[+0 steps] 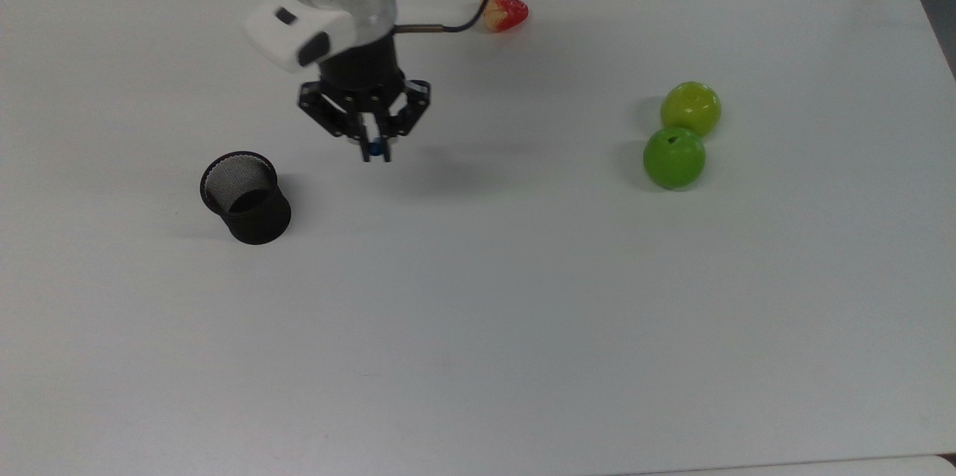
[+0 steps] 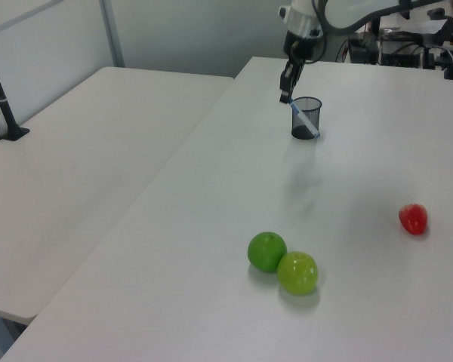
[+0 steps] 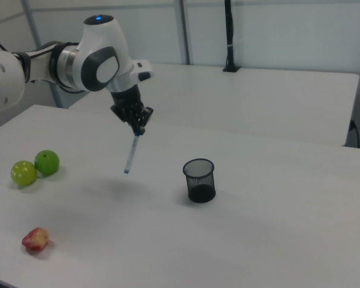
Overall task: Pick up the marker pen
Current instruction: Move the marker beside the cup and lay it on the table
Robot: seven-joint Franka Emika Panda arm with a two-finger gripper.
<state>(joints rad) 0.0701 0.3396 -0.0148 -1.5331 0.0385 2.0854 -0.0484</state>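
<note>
A: What is held by the gripper (image 3: 138,129)?

B: The marker pen (image 3: 131,153) is pinched at its top and hung above the table (image 3: 258,240), apart from the mesh cup (image 3: 199,180).

A: What could be lost?

B: The slanted pen could be swung loose if carried quickly.

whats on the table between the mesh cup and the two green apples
Bare white table in the top view, between the mesh cup and the green apples; above that stretch, the gripper holds the marker pen.

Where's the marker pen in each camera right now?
Top view: marker pen seen end-on in the gripper, to the right of the black mesh cup.
Left view: marker pen overlapping the cup.
Right view: marker pen hanging left of the cup.
Landmark: the cup.
</note>
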